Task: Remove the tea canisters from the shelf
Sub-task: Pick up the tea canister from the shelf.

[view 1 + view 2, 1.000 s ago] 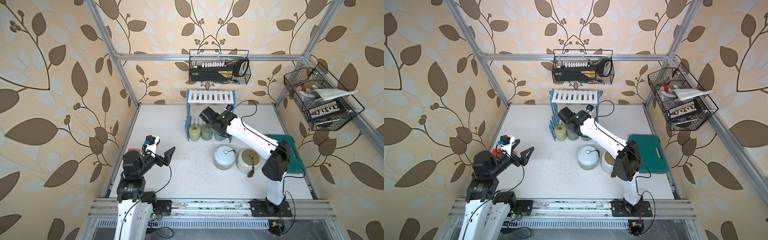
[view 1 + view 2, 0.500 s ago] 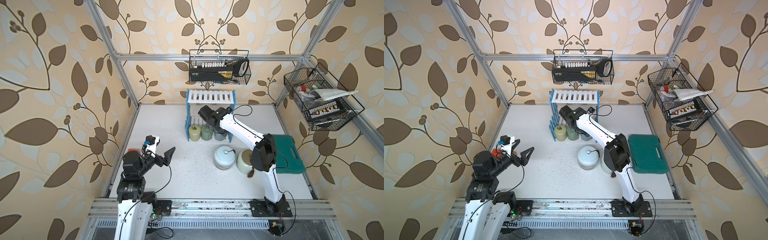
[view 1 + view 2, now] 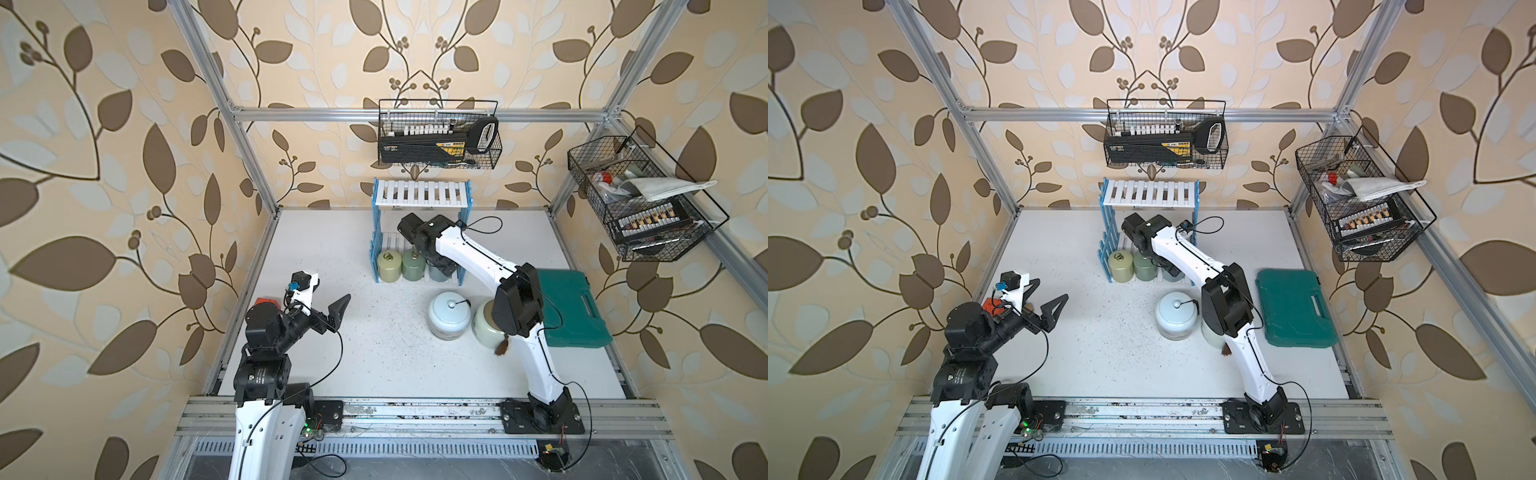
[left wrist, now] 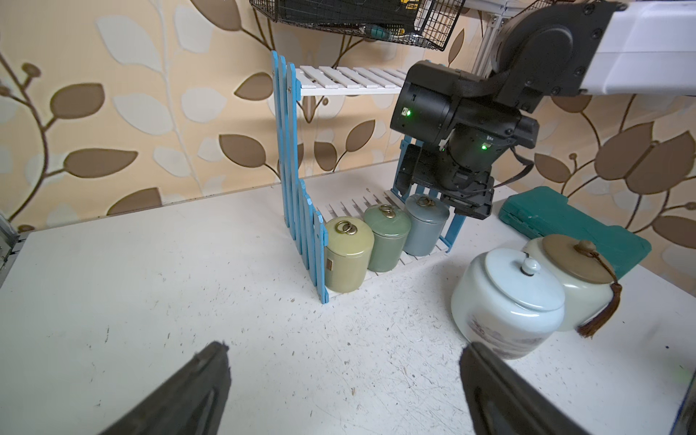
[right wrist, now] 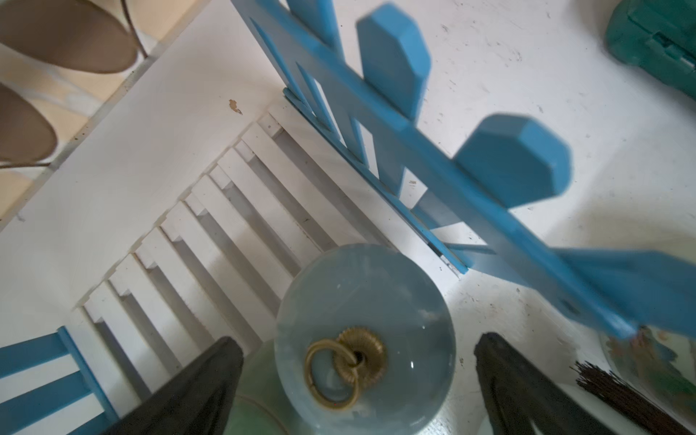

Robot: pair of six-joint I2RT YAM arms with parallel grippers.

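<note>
While your right claw (image 5: 356, 341) is hanging spread wide over the grey-blue jar (image 5: 369, 286) on the lower board of the shelf (image 3: 422, 194), your left claw (image 4: 344, 348) is hovering spread above the table (image 4: 150, 301).

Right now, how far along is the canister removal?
Done: the pale-blue jar and cream tasselled jar stand on the table. In hand: the open right gripper hovers over the grey-blue cylinder. Left: that one, the green cylinder and yellow-green cylinder, on the lower tier of the shelf.
</note>
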